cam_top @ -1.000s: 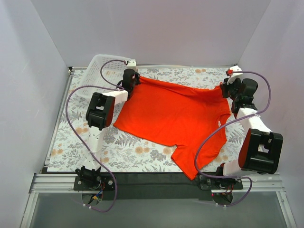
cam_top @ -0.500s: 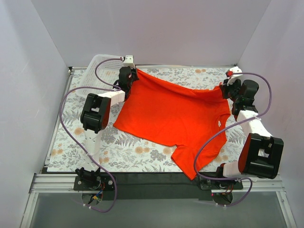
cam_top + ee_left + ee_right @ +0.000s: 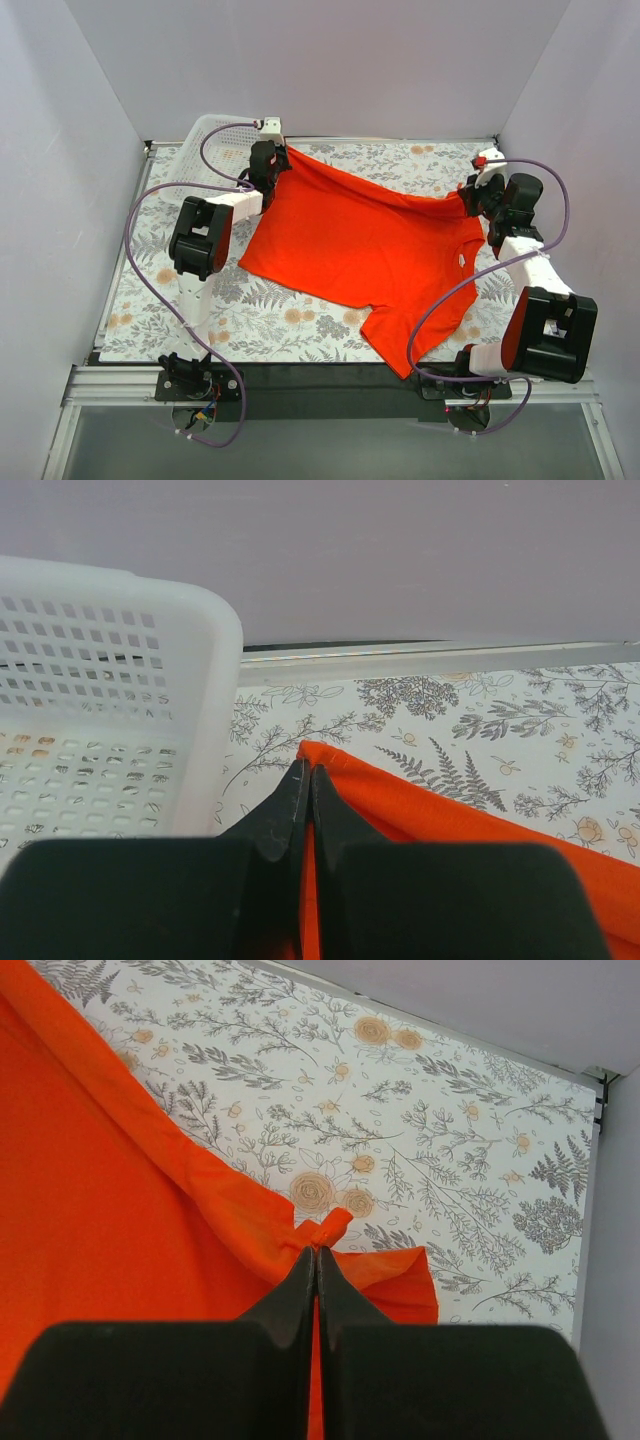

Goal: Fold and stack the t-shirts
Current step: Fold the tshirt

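Observation:
One bright orange-red t-shirt [image 3: 370,245] lies spread over the floral table, its far edge lifted and stretched between both arms. At the far left my left gripper [image 3: 282,160] is shut on the shirt's corner [image 3: 330,765], black fingers [image 3: 290,805] pinching the hem. On the far right my right gripper [image 3: 468,195] is shut on a bunched bit of the t-shirt [image 3: 200,1230] near the sleeve, a small tuft [image 3: 330,1225] poking past its fingertips. A sleeve [image 3: 405,340] trails toward the near edge.
A white mesh basket [image 3: 215,150] stands at the far left corner, right beside the left gripper, its wall [image 3: 120,680] filling the left of that wrist view. The back wall and table rail [image 3: 440,655] lie just beyond. Purple cables loop off both arms.
The left arm rose a little a second ago, then held still. The right gripper has drifted a little inward and nearer, keeping the shirt's far edge taut.

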Controlling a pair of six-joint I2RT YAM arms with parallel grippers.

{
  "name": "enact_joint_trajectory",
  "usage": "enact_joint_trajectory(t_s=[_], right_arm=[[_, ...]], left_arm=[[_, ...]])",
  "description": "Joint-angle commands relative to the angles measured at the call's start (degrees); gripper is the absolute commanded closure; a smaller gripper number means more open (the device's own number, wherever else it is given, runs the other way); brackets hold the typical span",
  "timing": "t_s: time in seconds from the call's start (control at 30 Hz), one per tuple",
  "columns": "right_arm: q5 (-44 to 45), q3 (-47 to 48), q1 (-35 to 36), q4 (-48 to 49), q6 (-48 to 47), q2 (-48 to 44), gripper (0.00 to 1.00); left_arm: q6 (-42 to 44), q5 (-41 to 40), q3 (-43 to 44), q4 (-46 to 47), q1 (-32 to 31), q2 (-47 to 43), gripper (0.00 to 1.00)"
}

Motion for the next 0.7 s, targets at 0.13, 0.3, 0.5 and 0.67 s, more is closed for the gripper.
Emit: enact_joint_trajectory(t_s=[0.13, 0.3, 0.5, 0.67], right_arm=[[-0.6, 0.5, -1.0, -1.0, -0.7, -2.4, 0.99], [-0.9, 0.7, -1.4, -1.8, 0.2, -2.5, 0.99], [-2.0, -0.6, -1.5, -2.7, 0.0, -3.2, 0.99], [-3.2, -0.6, -1.7, -4.0, -0.1, -3.9, 0.99]], left_arm=[[1.7, 1.8, 0.2, -0.4, 0.6, -1.2, 1.0], [1.6, 1.8, 0.1, -0.4, 0.6, -1.1, 1.0], [2.2, 1.7, -1.6, 0.2, 0.7, -2.1, 1.0], [2.9, 1.7, -2.7, 0.9, 0.6, -2.6, 1.0]])
